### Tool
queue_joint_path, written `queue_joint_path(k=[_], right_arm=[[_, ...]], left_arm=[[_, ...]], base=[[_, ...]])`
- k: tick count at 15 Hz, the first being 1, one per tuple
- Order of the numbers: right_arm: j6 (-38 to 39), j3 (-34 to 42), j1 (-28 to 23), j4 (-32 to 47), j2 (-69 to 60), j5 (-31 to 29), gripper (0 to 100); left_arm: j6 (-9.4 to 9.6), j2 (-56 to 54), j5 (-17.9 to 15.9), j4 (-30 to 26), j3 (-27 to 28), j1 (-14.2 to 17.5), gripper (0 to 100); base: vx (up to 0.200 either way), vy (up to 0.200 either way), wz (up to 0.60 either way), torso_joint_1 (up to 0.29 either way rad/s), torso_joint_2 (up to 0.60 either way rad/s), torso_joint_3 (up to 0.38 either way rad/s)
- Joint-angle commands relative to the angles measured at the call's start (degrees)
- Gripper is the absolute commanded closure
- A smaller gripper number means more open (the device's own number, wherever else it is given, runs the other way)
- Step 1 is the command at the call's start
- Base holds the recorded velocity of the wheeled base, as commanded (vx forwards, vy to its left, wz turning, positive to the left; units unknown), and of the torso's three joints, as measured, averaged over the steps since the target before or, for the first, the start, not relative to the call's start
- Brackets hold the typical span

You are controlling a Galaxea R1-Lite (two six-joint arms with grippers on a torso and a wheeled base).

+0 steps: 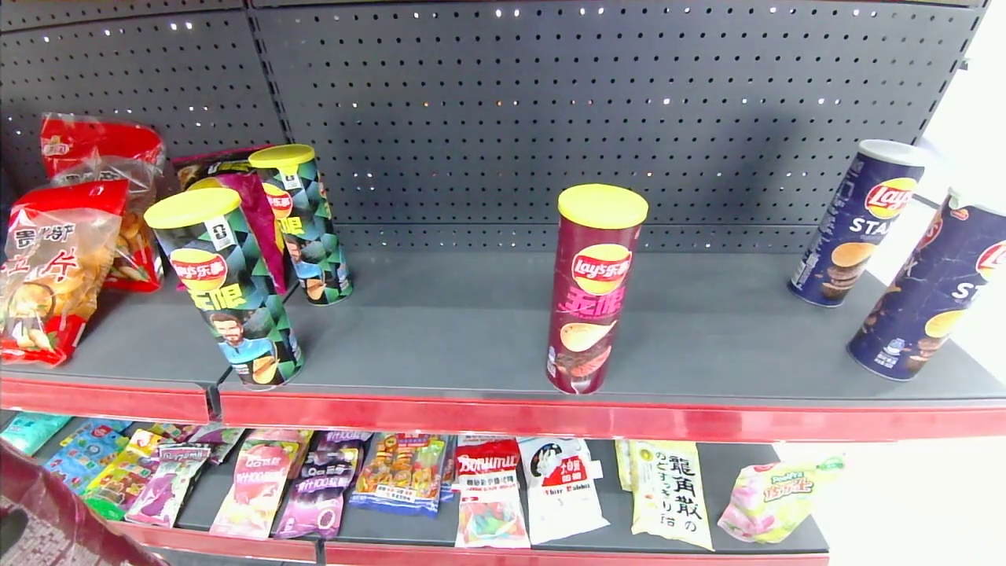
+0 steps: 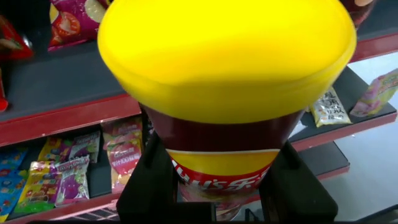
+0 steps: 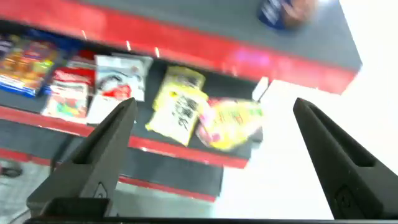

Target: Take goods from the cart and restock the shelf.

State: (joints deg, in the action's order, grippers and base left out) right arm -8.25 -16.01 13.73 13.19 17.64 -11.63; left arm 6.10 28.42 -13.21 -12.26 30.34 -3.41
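Left gripper (image 2: 221,190) clamps a maroon cardboard crisp tube with yellow plastic lid (image 2: 227,56), lid end up and long axis across the fingers. Beyond it lies the grey shelf deck with red front lip (image 2: 62,84). Right gripper (image 3: 214,112) is spread and empty, so placing likely falls to the left arm.
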Motion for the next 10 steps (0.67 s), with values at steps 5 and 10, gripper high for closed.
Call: queue_joint_path(k=[5, 10], right_arm=[[2.72, 11.52, -2.21, -7.21, -12.01, -0.67, 0], [2.54, 12.75, -2.13, -9.76, -12.10, 2.14, 0]], left_arm=[[1.73, 1.64, 0.56, 0.31, 1.47, 0.16, 100], [1.46, -0.03, -0.76, 0.22, 1.03, 0.16, 100]], base=[[0.000, 0.000, 0.00, 0.000, 0.00, 0.000], [0.000, 0.000, 0.00, 0.000, 0.00, 0.000]])
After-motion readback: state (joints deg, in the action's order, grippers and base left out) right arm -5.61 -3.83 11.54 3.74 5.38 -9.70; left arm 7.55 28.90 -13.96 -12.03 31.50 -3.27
